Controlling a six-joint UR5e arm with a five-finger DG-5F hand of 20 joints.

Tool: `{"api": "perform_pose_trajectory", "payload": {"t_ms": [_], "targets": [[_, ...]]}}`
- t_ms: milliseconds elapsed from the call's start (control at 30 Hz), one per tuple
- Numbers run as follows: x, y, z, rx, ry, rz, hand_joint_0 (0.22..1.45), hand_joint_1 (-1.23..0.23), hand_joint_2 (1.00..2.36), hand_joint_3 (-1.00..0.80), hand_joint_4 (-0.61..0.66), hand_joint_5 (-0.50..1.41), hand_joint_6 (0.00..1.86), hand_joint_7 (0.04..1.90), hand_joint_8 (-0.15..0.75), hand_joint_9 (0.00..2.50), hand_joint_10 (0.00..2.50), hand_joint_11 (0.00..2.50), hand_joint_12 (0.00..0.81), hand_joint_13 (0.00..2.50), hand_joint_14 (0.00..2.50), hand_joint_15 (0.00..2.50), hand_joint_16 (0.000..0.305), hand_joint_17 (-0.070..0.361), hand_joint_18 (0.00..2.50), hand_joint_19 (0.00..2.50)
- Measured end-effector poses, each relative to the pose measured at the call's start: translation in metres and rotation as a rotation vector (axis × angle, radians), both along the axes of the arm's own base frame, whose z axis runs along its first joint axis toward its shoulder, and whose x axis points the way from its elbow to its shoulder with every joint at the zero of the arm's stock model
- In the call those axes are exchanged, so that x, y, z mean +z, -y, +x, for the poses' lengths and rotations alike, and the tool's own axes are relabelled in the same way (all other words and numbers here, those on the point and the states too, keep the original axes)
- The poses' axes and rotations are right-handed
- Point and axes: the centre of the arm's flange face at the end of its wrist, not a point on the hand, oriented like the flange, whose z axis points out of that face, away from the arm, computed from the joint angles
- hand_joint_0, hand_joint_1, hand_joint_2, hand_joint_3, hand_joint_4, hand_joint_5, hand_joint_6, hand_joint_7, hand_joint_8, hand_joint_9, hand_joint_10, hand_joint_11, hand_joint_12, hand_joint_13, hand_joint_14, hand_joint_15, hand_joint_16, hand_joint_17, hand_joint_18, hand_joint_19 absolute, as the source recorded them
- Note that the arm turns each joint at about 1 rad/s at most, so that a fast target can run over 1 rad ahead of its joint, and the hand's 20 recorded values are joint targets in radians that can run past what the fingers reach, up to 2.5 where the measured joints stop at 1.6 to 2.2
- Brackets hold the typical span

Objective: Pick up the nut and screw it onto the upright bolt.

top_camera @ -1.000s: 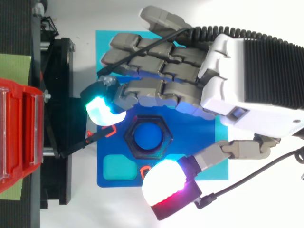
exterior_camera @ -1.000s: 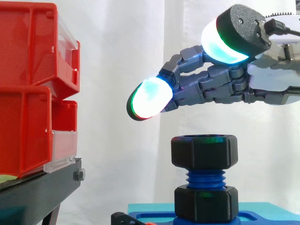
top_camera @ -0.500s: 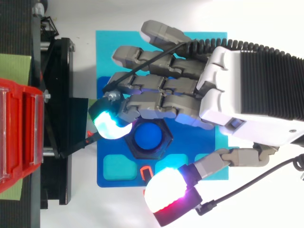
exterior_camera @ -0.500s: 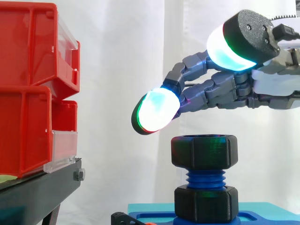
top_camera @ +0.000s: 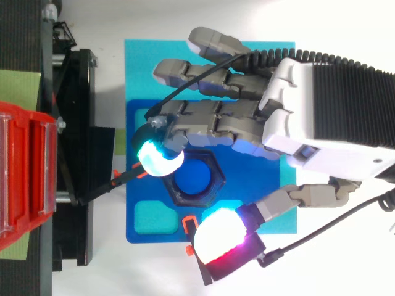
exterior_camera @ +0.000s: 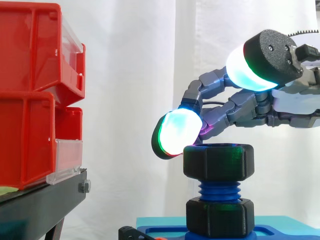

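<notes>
Nut's not loose anywhere: the black hex nut [exterior_camera: 218,161] already sits on top of the upright blue bolt [exterior_camera: 219,189], level, with a few blue threads bare under it and a second black nut [exterior_camera: 219,216] lower down at the foot of the bolt. So call the pick-up and placing done and the start of threading probably done; whether the thread has really caught you can't tell. What's left, by my read, is turning it down those bare threads. The bolt stands on the blue base [top_camera: 137,203], nearer the base's bin-side edge than its far edge, and the base lies on a cyan plate [top_camera: 136,68]. The hand [top_camera: 321,135] hangs over the nut, spread wide and holding nothing: one glowing fingertip [exterior_camera: 177,132] sits at the nut's top rim on the side facing the red bins [exterior_camera: 30,100], touching or just off it, hard to say, while the thumb pad [exterior_camera: 250,70] is up high and clear of the nut, over the base's near edge in the top view. From above you see the bolt's blue end [top_camera: 196,179] showing through the nut's bore, so it's centred. Nut looks chunky, matte, with flat faces that should grip fine. The bins are on the black stand [exterior_camera: 40,205], well apart from the bolt. You'd need thumb and finger on opposite flats to turn it.
</notes>
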Motion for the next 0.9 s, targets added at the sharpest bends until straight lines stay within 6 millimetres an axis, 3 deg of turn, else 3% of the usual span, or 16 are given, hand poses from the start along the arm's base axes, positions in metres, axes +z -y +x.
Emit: {"api": "perform_pose_trajectory", "payload": {"t_ms": [667,900], "targets": [[0.000,0.012,0.000,0.005,-0.001,-0.003,0.49,-0.34,1.00,-0.50,0.10,0.06,0.50,1.28,0.227,1.25,0.00,0.00,0.198,0.65,0.00,0.00,0.018,0.041,0.27,0.00],[0.000,0.022,-0.001,0.009,0.000,-0.005,0.51,-0.37,1.00,-0.50,0.02,0.09,0.51,1.41,0.221,1.59,0.00,0.09,0.160,0.98,0.00,0.00,0.011,0.024,0.55,0.00]]}}
